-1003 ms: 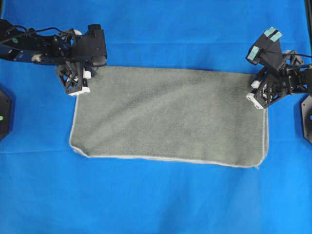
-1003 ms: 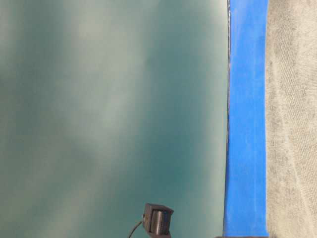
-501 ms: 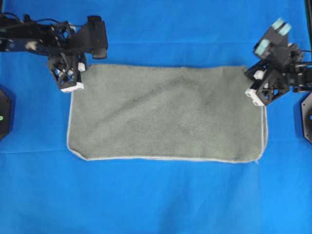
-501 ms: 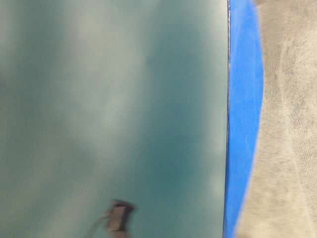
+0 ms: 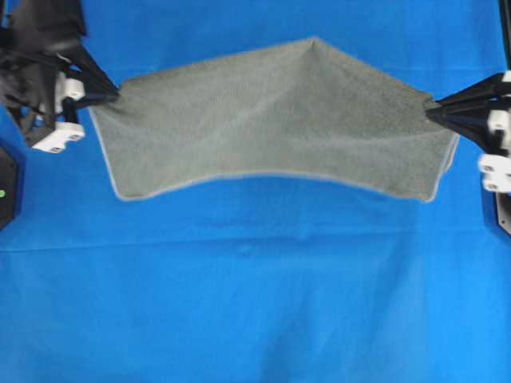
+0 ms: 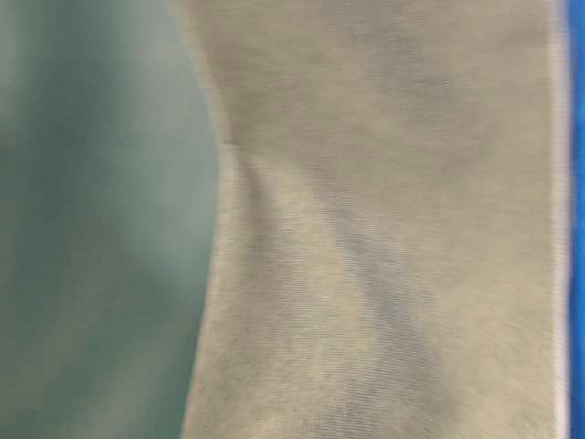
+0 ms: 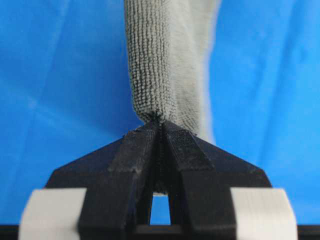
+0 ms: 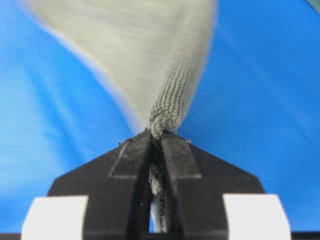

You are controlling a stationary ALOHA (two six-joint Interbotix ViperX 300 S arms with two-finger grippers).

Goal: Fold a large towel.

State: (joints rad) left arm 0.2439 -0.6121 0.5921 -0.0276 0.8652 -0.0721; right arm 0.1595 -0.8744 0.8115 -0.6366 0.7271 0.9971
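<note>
The grey-green towel (image 5: pixel 271 120) hangs stretched in the air between my two grippers, above the blue cloth. Its top edge peaks near the middle and its pale hemmed lower edge arches upward in the middle. At the towel's left corner my left gripper (image 5: pixel 112 97) is shut on the fabric; the left wrist view shows the towel (image 7: pixel 165 60) pinched at my left gripper (image 7: pixel 160 121). The towel's right corner is clamped by my right gripper (image 5: pixel 431 112), with the towel (image 8: pixel 165 75) bunched between the closed tips of my right gripper (image 8: pixel 156 132). In the table-level view the towel (image 6: pixel 393 229) fills most of the picture.
The bright blue cloth (image 5: pixel 255 303) covers the whole table under the towel. Black base plates sit at the left edge (image 5: pixel 6 187) and the right edge (image 5: pixel 503 207). A plain teal wall (image 6: pixel 91 229) stands behind in the table-level view.
Both grippers closed on the towel's far corners and lifted it off the blue cloth. The arms moved outward and up, pulling the towel taut. It now fills the table-level view.
</note>
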